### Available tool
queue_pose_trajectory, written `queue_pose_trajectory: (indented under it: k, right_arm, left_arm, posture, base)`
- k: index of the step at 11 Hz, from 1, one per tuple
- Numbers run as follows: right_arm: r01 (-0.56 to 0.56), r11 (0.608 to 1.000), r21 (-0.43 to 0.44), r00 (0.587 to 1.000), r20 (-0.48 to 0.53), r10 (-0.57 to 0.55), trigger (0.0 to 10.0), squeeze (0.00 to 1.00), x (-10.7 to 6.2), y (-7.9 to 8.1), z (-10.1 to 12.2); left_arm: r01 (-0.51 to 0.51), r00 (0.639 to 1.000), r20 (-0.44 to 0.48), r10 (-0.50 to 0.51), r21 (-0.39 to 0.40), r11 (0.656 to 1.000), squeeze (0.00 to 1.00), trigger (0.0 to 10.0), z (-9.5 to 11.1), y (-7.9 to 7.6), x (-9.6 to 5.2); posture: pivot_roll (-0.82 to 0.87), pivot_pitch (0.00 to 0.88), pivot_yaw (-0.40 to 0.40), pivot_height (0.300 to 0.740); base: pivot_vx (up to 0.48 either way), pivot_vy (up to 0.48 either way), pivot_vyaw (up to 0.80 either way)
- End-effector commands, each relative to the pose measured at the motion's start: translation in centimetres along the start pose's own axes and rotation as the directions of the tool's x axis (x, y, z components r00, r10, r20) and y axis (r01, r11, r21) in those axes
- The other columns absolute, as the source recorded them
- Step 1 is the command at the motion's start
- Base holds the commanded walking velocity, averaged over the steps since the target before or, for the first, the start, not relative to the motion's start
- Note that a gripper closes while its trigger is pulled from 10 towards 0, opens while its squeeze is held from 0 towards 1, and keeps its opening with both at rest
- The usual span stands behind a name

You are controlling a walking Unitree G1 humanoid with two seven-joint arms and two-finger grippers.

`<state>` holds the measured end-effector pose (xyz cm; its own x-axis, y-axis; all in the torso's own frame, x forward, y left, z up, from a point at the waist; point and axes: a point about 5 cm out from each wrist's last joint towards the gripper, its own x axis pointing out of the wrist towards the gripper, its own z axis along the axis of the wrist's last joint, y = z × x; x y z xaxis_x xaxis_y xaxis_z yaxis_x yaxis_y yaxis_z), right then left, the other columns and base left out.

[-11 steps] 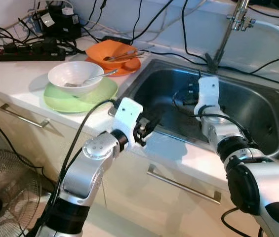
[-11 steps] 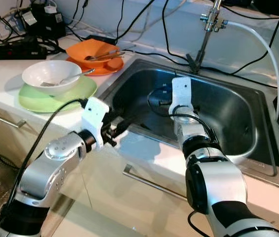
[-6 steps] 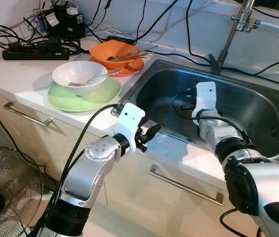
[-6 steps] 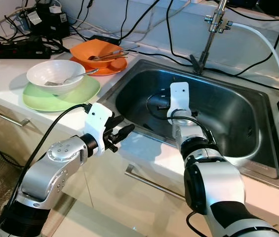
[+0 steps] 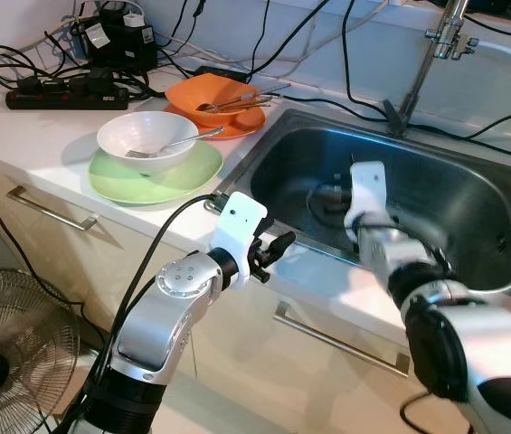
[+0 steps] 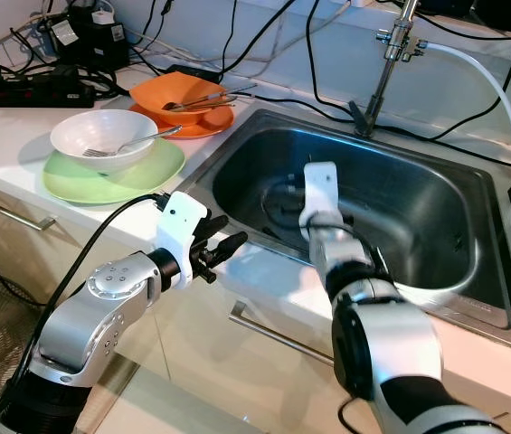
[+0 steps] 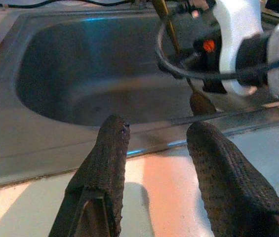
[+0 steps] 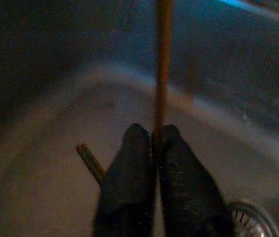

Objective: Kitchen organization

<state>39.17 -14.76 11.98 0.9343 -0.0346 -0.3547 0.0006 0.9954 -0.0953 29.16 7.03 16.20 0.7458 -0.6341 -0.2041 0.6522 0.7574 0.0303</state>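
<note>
My right gripper is down inside the steel sink, shut on a wooden spoon's thin brown handle that points away from the fingers. A chopstick lies on the sink floor just beside the fingers. The right arm's white wrist housing hides the fingers in the eye views. My left gripper hovers open over the counter's front lip by the sink's near left corner, nothing between its fingers.
On the counter to the left, a white bowl with a fork sits on a green plate. Behind it is an orange bowl holding utensils. A faucet, cables and a power strip line the back. A fan stands on the floor.
My right wrist has shifted a little to the left and nearer the sink's front wall, blurred by motion. The left gripper drew back from the sink rim earlier and now holds still.
</note>
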Motion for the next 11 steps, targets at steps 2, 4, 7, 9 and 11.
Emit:
queue_pose_trajectory:
  k: [2, 4, 7, 9, 11]
  right_arm:
    - [0.005, 1.0, -0.006, 1.0, -0.016, -0.005, 10.0, 0.6, 0.0, -0.3, -0.2]
    - [0.004, 1.0, -0.008, 1.0, -0.011, -0.004, 10.0, 0.58, 0.0, -0.2, -0.1]
    - [-0.008, 0.999, -0.032, 0.995, 0.102, 0.011, 10.0, 0.0, 0.0, 0.0, 2.0]
    - [-0.079, 0.996, 0.033, 0.957, 0.281, 0.066, 10.0, 0.0, -0.3, 0.8, 5.6]
    - [-0.148, 0.988, 0.035, 0.922, 0.366, 0.125, 10.0, 0.0, -0.7, 1.5, 7.0]
  left_arm:
    - [0.021, 1.0, 0.012, -0.021, 0.004, 1.0, 0.0, 10.0, 0.4, -0.5, -0.1]
    - [0.022, 1.0, 0.011, -0.022, 0.004, 1.0, 0.0, 10.0, 0.3, -0.6, 0.0]
    - [-0.018, 0.998, 0.052, 0.016, 0.04, 0.999, 0.0, 10.0, 0.9, -0.2, -0.1]
    - [-0.194, 0.975, 0.153, 0.161, 0.226, 0.955, 0.0, 10.0, 2.5, 1.2, -0.2]
    - [-0.317, 0.945, 0.198, 0.262, 0.347, 0.883, 0.0, 10.0, 4.1, 2.6, -0.4]
  posture:
    - [0.3, 0.005, -0.086, 0.74]
    - [0.29, 0.005, -0.087, 0.74]
    - [0.29, 0.003, -0.086, 0.74]
    - [0.28, 0.005, -0.084, 0.74]
    - [0.28, 0.005, -0.084, 0.74]
  base:
    - [0.0, 0.0, 0.0]
    - [0.0, 0.0, 0.0]
    - [0.0, 0.0, 0.0]
    - [0.0, 0.0, 0.0]
    - [0.0, 0.0, 0.0]
